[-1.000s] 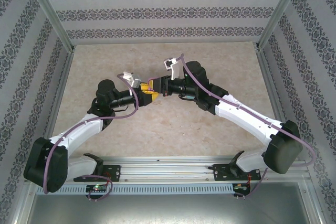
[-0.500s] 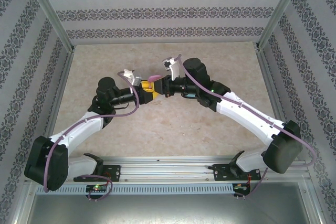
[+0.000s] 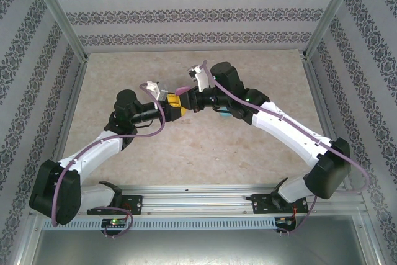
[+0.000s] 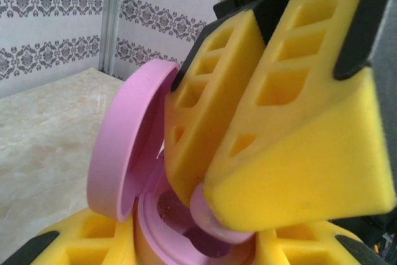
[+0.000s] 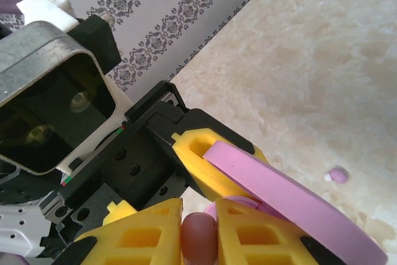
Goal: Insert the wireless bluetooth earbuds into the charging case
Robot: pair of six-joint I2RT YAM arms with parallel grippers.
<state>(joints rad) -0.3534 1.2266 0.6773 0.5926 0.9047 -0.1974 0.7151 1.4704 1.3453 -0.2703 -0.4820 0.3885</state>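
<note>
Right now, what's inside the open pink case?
One pink earbud, pinched in the right gripper, sits partly in the pink case. The gripper covers most of the interior, so a second earbud cannot be ruled out.

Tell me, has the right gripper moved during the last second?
Yes. The right gripper, shut on a pink earbud, has turned slightly in place.
</note>
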